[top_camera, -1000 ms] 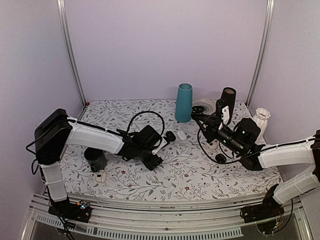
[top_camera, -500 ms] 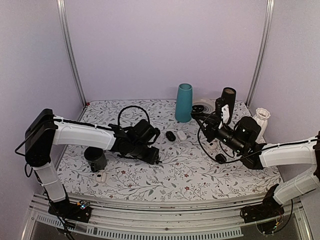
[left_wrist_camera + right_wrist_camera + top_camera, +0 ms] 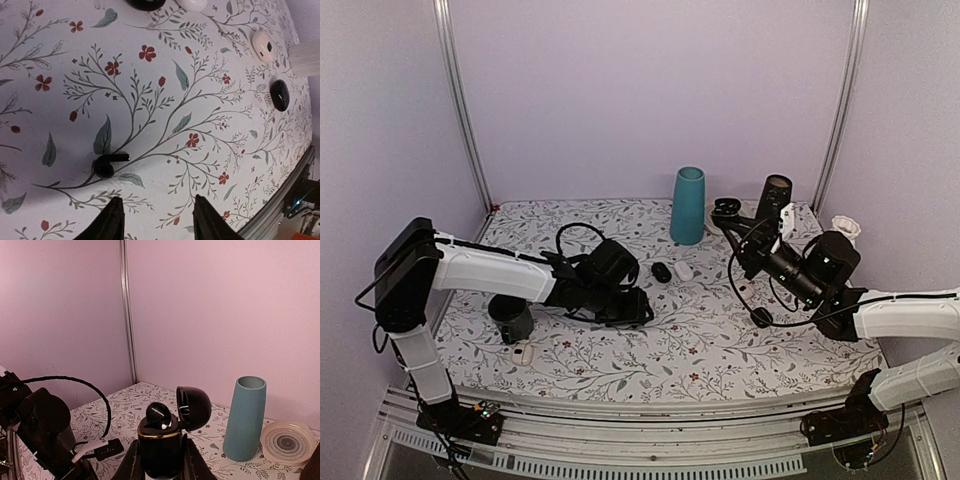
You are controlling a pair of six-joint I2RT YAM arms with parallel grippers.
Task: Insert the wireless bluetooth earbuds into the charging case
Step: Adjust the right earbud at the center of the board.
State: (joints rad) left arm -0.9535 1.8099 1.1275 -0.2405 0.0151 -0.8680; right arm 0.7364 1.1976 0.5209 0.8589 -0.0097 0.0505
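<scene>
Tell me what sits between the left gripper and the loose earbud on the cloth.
Nothing; in the left wrist view, only bare flowered cloth separates the left gripper from the earbud.

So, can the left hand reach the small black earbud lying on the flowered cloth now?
Probably yes: the left hand hovers open near the small black earbud, nothing lying between them.

Left wrist view: the lower edge cut off the left pincer (image 3: pixel 157 212) except for two fingertips, and the upper edge clipped a black pod (image 3: pixel 145 4) and a white pod (image 3: pixel 192 4). Right wrist view: the right pincer (image 3: pixel 160 442) covered both flanks of the charging case (image 3: pixel 159 455), and a beige dish (image 3: pixel 290 442) sat just inside the right edge.
</scene>
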